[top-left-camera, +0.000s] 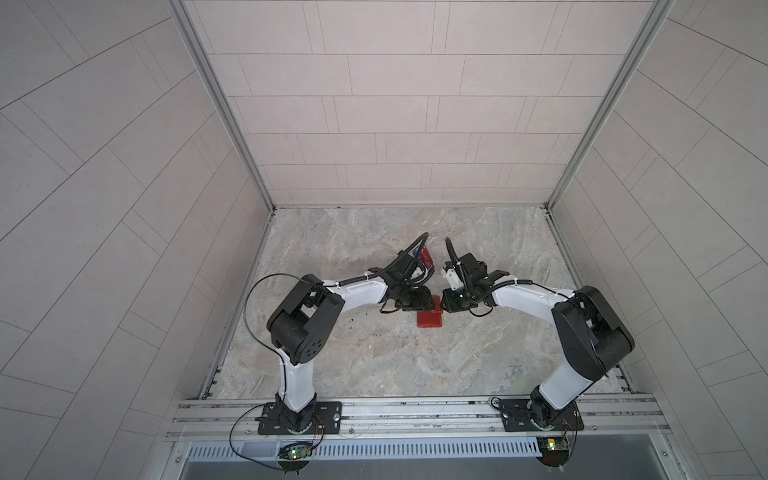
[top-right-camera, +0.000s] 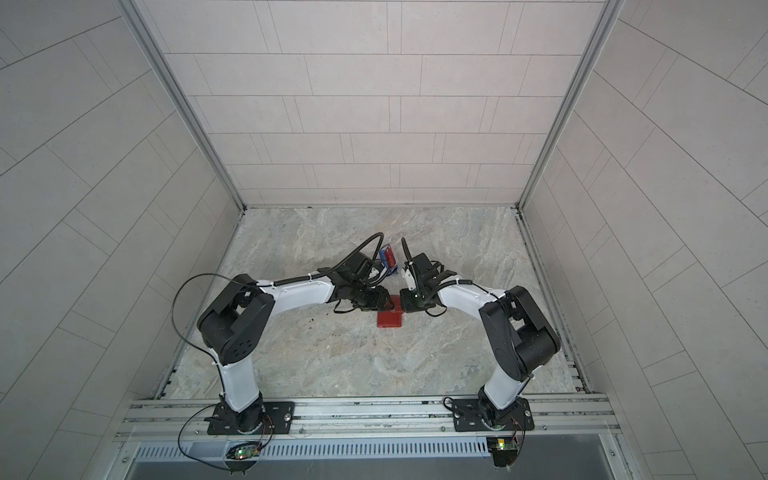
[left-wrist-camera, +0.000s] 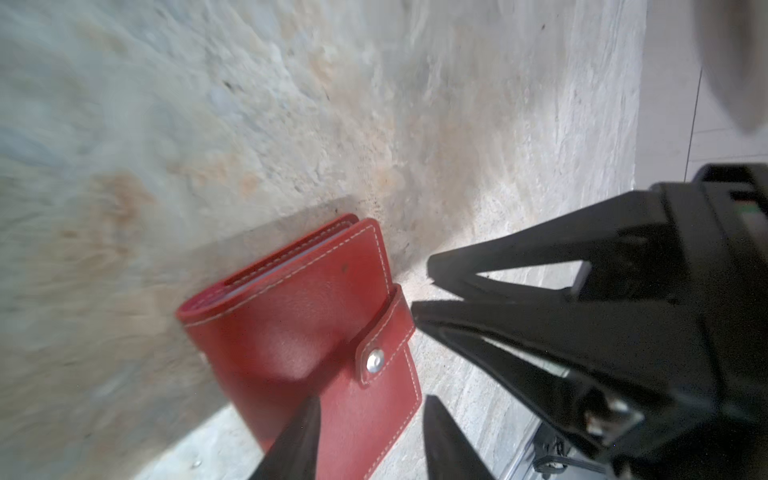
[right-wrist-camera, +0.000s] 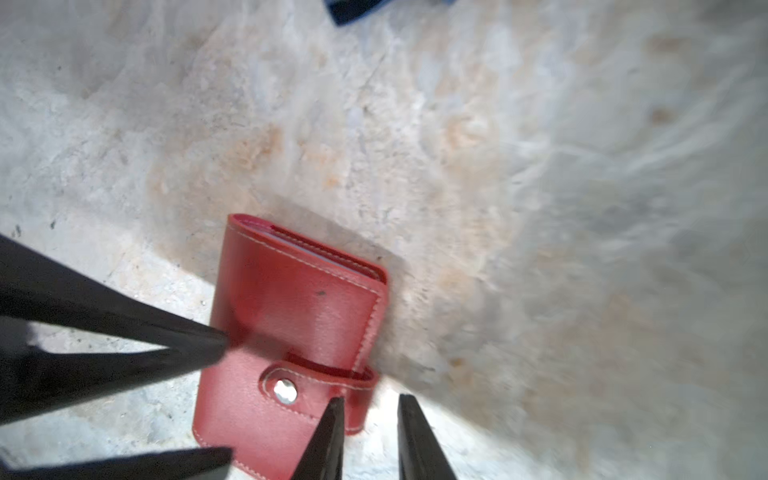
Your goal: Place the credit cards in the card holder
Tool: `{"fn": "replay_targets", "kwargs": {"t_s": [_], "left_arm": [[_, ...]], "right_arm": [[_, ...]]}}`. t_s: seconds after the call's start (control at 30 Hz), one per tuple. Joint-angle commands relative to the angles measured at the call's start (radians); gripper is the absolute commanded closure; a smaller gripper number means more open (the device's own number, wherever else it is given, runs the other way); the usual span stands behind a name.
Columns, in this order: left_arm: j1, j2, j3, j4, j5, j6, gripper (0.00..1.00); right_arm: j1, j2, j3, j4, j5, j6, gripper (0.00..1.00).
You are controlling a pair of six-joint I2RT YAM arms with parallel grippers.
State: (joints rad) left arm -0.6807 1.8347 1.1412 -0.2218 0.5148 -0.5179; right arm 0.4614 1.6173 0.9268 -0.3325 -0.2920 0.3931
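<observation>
Holder (top-left-camera: 555, 321) lies closed, snap fastened, at mid-frame on the desk (top-left-camera: 374, 357) in both top views. Both arms bend inward, meeting over it. Left gripper (left-wrist-camera: 372, 399) gapes, empty; right gripper (right-wrist-camera: 372, 398) is narrowly parted, empty.

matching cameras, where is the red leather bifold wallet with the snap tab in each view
In a top view: the red leather bifold wallet lies centre, where the arms meet.
In a top view: wallet, same spot.
Left wrist: wallet low mid-frame.
Right wrist: wallet low mid-frame.
Shared landmark: silver snap button, wrist views only.
</observation>
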Motion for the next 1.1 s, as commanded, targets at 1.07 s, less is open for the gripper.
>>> {"fn": "replay_targets", "kwargs": {"t_s": [1.07], "left_arm": [[0.311, -0.206, -0.268, 0.186, -1.531, 0.412, 0.33]], "right_arm": [[-0.257, -0.142, -0.205, 0.465, 1.136, -0.131, 0.52]]}}
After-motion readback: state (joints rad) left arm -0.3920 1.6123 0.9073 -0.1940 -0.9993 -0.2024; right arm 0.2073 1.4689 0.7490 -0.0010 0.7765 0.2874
